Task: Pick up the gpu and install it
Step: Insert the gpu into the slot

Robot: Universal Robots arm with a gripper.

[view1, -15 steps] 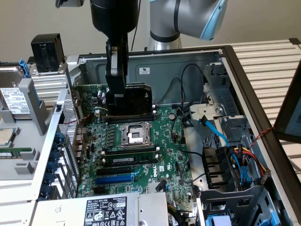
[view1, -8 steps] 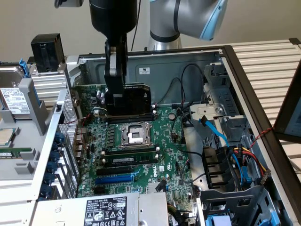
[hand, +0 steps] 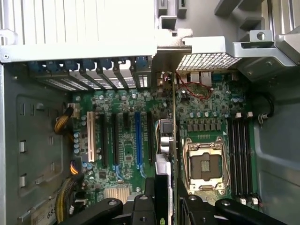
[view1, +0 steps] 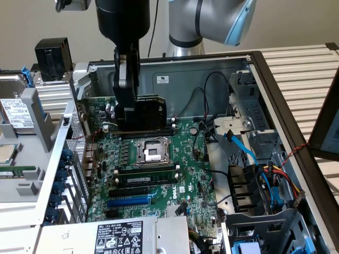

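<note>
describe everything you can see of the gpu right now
The gpu is a small flat card. A black cooler block covers the face turned to the exterior view, and in the wrist view the card shows edge-on as a thin green line. It stands upright on edge inside the open case, clamped from above by the gripper, over the motherboard beside the CPU socket. Whether its lower edge touches the board cannot be told.

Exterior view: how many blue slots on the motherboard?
1. The blue slot lies between the CPU socket and the power supply, nearer the supply. The gpu covers part of the motherboard behind the socket, so another may be hidden.
</note>
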